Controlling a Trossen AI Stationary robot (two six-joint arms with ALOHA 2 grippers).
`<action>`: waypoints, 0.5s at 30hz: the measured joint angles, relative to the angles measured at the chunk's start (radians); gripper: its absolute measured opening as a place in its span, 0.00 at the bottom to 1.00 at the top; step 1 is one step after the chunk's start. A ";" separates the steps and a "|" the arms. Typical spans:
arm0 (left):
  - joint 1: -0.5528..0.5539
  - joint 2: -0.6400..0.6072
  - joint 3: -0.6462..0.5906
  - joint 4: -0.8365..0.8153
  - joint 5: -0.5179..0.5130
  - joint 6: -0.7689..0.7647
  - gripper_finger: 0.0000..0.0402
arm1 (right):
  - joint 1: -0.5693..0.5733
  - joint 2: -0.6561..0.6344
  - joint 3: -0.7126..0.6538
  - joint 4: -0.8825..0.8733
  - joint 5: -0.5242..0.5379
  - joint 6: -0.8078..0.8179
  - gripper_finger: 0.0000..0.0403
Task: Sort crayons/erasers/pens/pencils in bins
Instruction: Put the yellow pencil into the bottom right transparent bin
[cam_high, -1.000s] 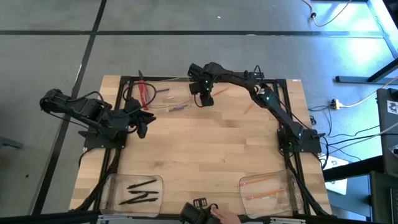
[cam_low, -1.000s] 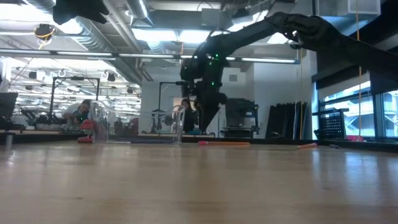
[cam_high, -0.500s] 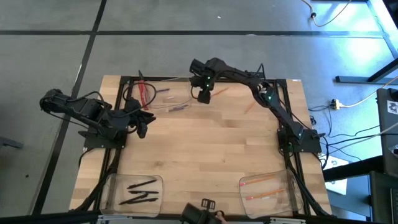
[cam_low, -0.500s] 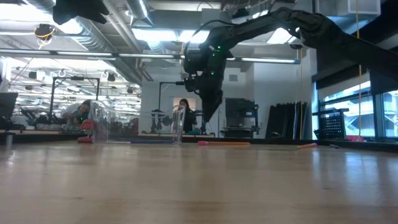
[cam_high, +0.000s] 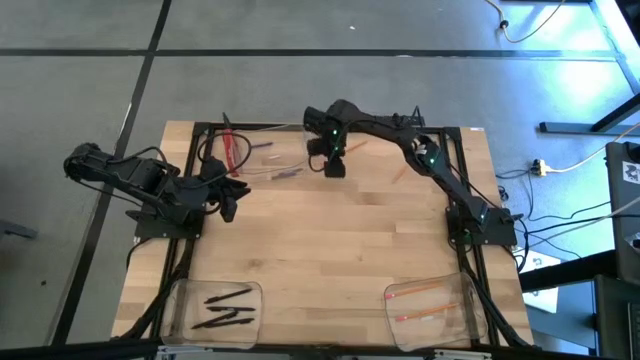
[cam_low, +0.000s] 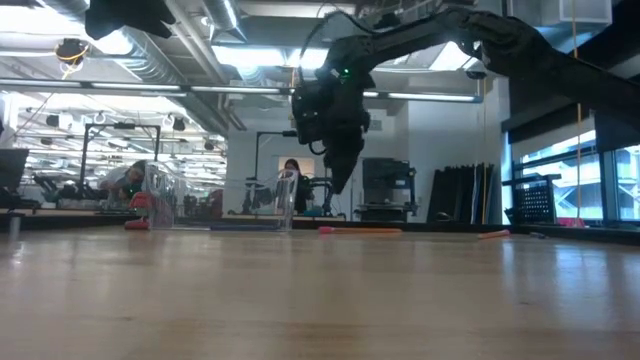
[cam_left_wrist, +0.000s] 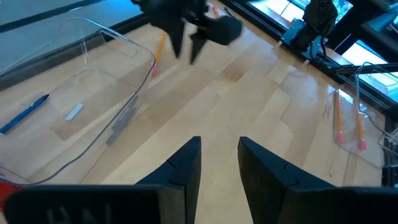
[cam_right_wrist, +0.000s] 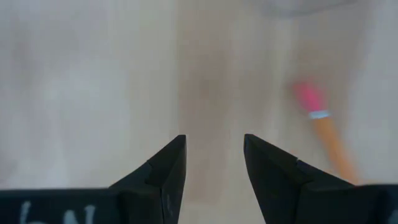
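The right claw (cam_high: 335, 167) hangs above the far side of the pale wooden bench (cam_high: 330, 250), fingers spread and holding nothing, pointed straight down. A long orange wooden pencil with a pink eraser end (cam_right_wrist: 323, 127) lies on the boards just beside the gap between the fingers, off to one side, not between them. That offset suggests the claw is lining up for a pick and must shift sideways before it can close.

Just left of the right claw sits a clear shallow plastic bin (cam_left_wrist: 93, 93) holding a long blue pen (cam_left_wrist: 25, 113) and a small pale flat piece (cam_left_wrist: 74, 112). Another bluish stick (cam_high: 288, 173) lies on the bench just beside that bin, apparently yet to be sorted. A second orange pencil (cam_high: 400, 173) rests on the bench near the right arm, away from the claw.

Well apart from the right claw, on the bench's near edge, a second clear bin (cam_high: 215, 305) holds slim black pens (cam_high: 228, 296), and a third clear bin (cam_high: 432, 305) holds two orange pencils (cam_high: 425, 316). That last bin is the likely destination for the pencil under the claw.

The left claw (cam_high: 228, 210) waits at the left side of the bench, fingers parted and empty, aimed toward the bare boards in the middle.
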 joint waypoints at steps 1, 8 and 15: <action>0.000 0.000 0.000 0.000 0.000 0.000 0.24 | 0.012 0.000 0.000 -0.028 -0.003 -0.006 0.40; 0.000 0.000 0.000 0.000 0.000 0.008 0.24 | 0.061 -0.002 -0.005 -0.131 -0.032 -0.003 0.40; 0.000 0.000 0.000 -0.001 0.000 0.008 0.24 | 0.056 -0.096 -0.100 -0.133 -0.103 0.053 0.40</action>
